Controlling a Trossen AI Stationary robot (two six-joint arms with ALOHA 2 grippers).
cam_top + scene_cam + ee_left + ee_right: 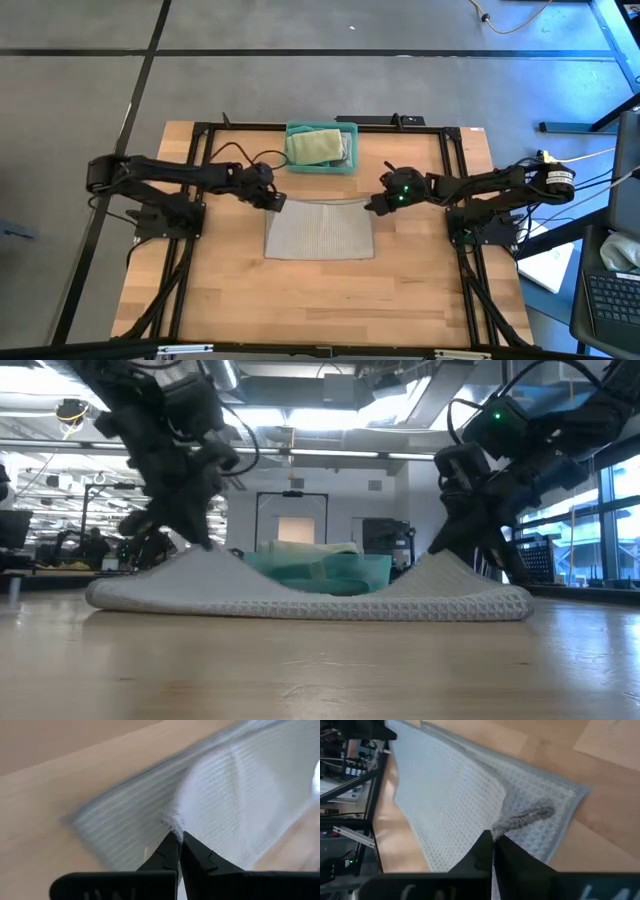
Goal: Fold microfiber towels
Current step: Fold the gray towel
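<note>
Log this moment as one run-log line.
left tool: shut on grey towel | right tool: shut on grey towel | far corners lifted

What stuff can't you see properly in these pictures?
- Teal bin, low view: the raised grey towel covers its lower part.
- Cloths in the bin, high view: too small to count.
- Towel's far end, left wrist view: blurred.
- Towel corner, right wrist view: hidden inside the shut right tool.
</note>
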